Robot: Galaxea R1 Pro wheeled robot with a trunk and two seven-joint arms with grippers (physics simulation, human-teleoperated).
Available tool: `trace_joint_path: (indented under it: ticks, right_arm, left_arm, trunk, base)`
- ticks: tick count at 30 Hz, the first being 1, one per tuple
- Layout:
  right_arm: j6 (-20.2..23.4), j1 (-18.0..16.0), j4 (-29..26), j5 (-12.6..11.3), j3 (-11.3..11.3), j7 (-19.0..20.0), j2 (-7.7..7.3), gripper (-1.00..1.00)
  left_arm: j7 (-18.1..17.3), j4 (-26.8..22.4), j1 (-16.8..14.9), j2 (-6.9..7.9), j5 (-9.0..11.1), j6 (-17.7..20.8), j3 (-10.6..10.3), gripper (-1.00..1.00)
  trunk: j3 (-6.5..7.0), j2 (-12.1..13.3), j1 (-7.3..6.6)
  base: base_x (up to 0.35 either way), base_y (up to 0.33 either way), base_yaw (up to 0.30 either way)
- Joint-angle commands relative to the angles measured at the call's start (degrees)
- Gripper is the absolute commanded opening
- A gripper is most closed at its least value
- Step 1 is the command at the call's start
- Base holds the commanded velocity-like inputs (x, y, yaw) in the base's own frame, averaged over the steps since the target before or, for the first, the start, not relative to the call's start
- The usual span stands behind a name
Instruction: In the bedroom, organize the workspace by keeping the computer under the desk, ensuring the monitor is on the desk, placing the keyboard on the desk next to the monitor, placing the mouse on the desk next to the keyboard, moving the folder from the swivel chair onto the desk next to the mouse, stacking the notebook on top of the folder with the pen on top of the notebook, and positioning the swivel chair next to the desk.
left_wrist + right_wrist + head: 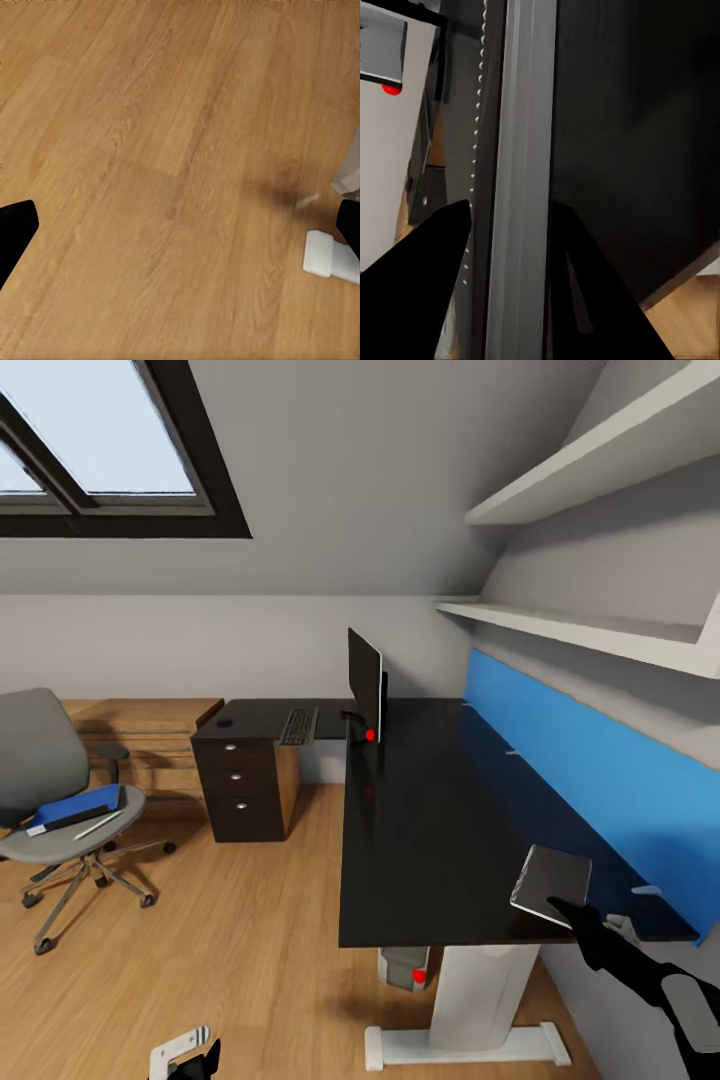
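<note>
Right gripper (562,906) clamped on thin grey slab (550,878) over near corner of desk (430,830), left gripper (188,1052) spread apart beside desk; monitor (364,682) on desk, folder (85,804) on swivel chair (45,760) well apart from desk.

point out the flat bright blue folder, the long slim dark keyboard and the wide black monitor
flat bright blue folder (85,802), head view, middle of its top face
long slim dark keyboard (298,726), head view, centre of the keys
wide black monitor (363,680), head view, middle of the screen

Blue folder (78,806) on chair (45,780) — monitor (364,684) upright.
</note>
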Motion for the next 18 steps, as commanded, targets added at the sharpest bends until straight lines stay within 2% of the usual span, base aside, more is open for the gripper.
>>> trace_joint_path:
  ticks: [1, 11, 18]
  right_arm:
    - [0.33, -0.05, -0.29, 0.21, 0.34, 0.1, 0.02, -1.0]
    - [0.39, -0.05, -3.42, 0.11, 5.13, 0.46, 0.13, -1.0]
    - [1.29, -0.05, -4.51, -0.01, 6.38, 0.52, 0.59, -1.0]
  left_arm:
    - [-0.08, 0.05, -0.04, 0.06, 0.61, -0.26, -0.41, 1.0]
    - [-0.1, 0.05, -0.04, 0.07, 0.58, -0.26, -0.41, 1.0]
    - [-0.11, 0.05, -0.04, 0.08, 0.57, -0.26, -0.41, 1.0]
  trunk:
    - [0.12, 0.38, -0.23]
    - [1.92, 4.39, -2.42]
    - [1.92, 4.39, -2.42]
  base:
    - [0.0, 0.0, 0.0]
    - [0.0, 0.0, 0.0]
    - [0.0, 0.0, 0.002]
